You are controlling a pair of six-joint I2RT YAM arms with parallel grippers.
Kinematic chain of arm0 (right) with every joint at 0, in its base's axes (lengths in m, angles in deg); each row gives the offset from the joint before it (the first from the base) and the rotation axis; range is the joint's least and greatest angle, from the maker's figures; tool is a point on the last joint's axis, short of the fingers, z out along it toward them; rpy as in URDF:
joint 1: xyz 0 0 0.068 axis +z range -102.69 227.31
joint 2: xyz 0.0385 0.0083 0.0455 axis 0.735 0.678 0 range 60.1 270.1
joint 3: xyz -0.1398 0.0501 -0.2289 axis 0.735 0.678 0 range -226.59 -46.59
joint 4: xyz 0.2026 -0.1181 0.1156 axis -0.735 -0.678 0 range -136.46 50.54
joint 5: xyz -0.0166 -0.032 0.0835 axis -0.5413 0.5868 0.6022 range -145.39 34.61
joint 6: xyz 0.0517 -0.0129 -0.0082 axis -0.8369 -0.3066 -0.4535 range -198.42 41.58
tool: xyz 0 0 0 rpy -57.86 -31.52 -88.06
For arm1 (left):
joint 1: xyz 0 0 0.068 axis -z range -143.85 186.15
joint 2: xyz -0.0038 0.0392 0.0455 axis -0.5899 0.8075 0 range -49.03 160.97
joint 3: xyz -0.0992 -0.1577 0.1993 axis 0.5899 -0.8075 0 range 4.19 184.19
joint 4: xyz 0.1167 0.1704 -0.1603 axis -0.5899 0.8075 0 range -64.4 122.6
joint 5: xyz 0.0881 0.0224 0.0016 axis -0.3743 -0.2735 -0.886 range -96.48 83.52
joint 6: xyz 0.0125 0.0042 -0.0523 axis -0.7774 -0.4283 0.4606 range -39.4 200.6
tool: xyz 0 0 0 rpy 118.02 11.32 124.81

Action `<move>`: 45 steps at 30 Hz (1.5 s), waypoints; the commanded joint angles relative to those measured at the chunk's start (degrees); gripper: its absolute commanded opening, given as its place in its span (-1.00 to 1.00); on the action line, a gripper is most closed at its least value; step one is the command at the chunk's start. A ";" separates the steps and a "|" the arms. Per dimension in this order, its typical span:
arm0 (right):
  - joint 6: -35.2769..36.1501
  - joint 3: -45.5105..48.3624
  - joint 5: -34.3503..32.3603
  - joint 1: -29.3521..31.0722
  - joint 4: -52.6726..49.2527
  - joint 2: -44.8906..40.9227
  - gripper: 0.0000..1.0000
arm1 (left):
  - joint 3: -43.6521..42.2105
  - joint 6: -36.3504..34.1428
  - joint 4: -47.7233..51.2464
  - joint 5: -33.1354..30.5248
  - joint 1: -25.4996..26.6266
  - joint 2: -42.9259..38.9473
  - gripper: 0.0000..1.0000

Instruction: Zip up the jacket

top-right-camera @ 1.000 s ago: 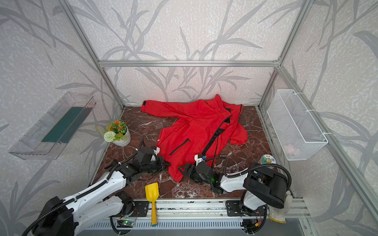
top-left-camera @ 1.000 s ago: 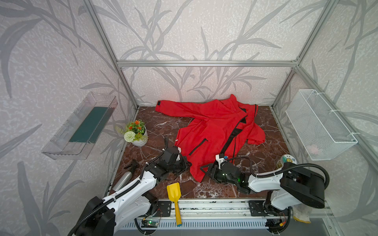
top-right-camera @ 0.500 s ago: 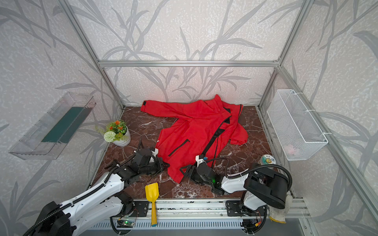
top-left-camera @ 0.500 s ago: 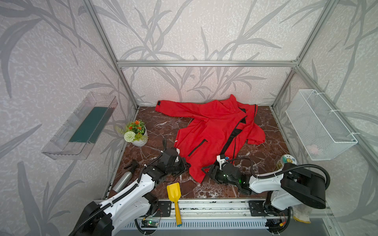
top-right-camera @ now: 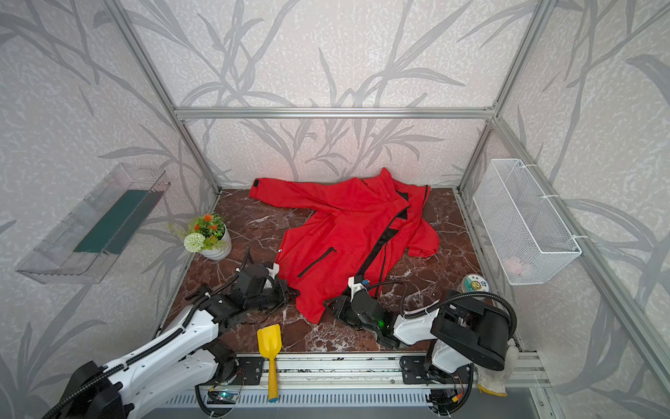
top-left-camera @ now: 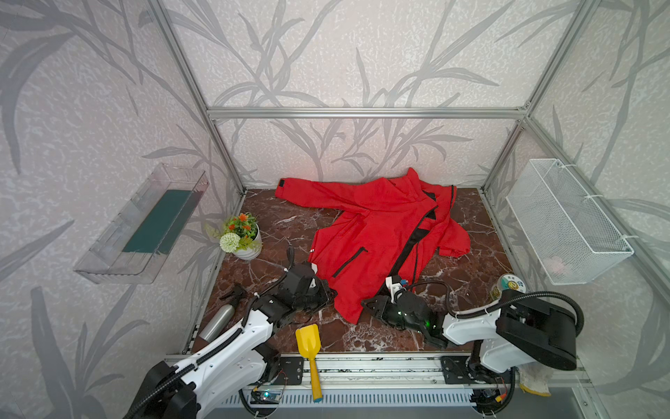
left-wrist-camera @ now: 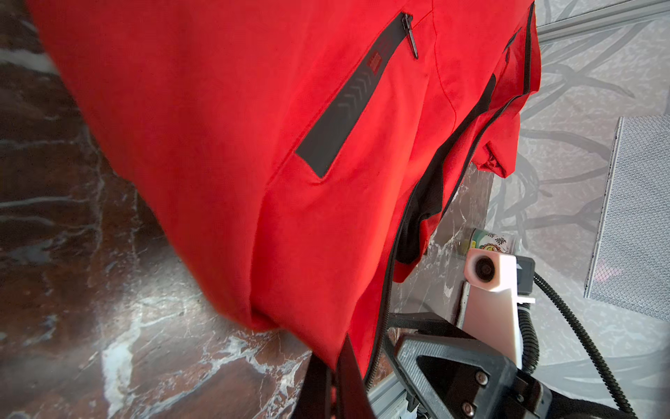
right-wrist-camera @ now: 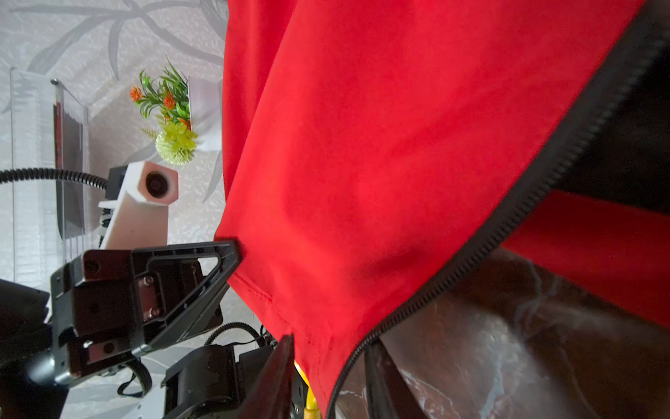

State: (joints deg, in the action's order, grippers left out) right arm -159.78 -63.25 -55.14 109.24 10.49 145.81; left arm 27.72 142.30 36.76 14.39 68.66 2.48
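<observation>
While the red jacket (top-left-camera: pixel 377 232) (top-right-camera: pixel 344 232) lies spread over the middle and back of the marble desk (top-left-camera: pixel 286 225), one sleeve stretched along the back wall, both arms are down low at its near hem. Over on the left side, the left end effector (top-left-camera: pixel 327 294) (top-right-camera: pixel 290 292) has its jaws together, clamped on the hem. The right wrist view catches its tip (right-wrist-camera: pixel 232 254) biting right at the cloth's edge, and the left wrist view shows red fabric running straight into it (left-wrist-camera: pixel 337 366).

Now the right end effector (top-left-camera: pixel 367 304) (top-right-camera: pixel 328 304) sits at the bottom corner of the front panel, where the black front zipper (top-left-camera: pixel 406 250) (right-wrist-camera: pixel 507 225) ends. Its fingers (right-wrist-camera: pixel 282 366) stand apart, one on either side of that corner, fabric between them. The front is open, with black lining showing between the two edges. A yellow scoop (top-left-camera: pixel 308 341) lies at the desk's near edge between the arms, and a flower pot (top-left-camera: pixel 243 241) stands off to the left.
</observation>
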 commanded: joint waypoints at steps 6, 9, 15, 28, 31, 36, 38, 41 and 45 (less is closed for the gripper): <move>-1.01 -0.56 0.27 0.56 4.86 4.24 -0.56 | -0.23 0.97 1.26 -0.82 0.06 -0.88 -1.00; -1.17 -0.54 0.60 0.56 6.49 5.46 -0.78 | -0.50 0.97 1.28 -0.69 0.10 -0.96 -1.00; -1.17 -0.39 0.90 0.56 8.49 5.84 -1.00 | -0.48 0.63 2.33 -1.50 0.09 -1.49 -1.00; 1.28 -1.35 -2.22 0.54 1.01 -3.06 -1.00 | -0.34 0.97 3.56 -0.37 -0.09 -2.68 0.00; 1.97 -1.35 -2.97 0.32 0.84 -4.59 -1.00 | -0.82 2.12 3.33 0.39 0.01 -3.81 0.09; 4.46 -3.16 -2.62 -0.18 -3.12 -7.77 -1.00 | -1.58 4.48 1.30 2.57 0.47 -5.70 0.23; 4.92 -3.63 -3.03 -0.26 -4.65 -8.65 -1.00 | -1.71 5.22 1.13 2.96 1.09 -6.44 0.26; 5.85 -3.72 -2.67 -0.50 -4.78 -9.56 -1.00 | -1.65 5.67 2.44 2.12 2.42 -8.82 0.28; 6.11 -4.49 -1.68 -0.49 -6.24 -9.95 -1.00 | -2.68 7.56 3.06 0.53 3.81 -12.87 0.29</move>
State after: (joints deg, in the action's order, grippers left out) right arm -155.23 -65.85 -56.95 108.85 5.73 136.87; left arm 25.78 147.50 38.92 15.87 71.70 -8.23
